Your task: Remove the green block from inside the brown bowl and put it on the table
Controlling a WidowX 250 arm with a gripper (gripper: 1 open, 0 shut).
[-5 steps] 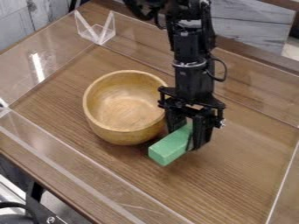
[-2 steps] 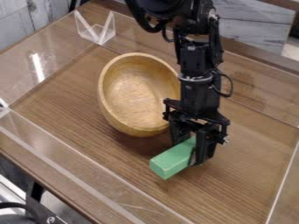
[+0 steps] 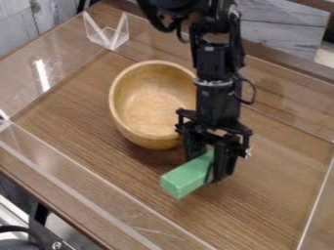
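The green block hangs slanted just right of and in front of the brown bowl, outside it. The block's lower end is at or just above the table; I cannot tell if it touches. My gripper points steeply down and is shut on the block's upper end, with the black arm rising behind it. The bowl holds nothing and looks tipped, its inside facing the camera. The arm covers the bowl's right rim.
Low clear plastic walls run along the table's edges. A clear plastic stand sits at the back left corner. Bare wood lies to the left and in front of the block.
The block has come away from the bowl's side, toward the front of the table, still gripped. The bowl has shifted back and tipped to show more of its inside.
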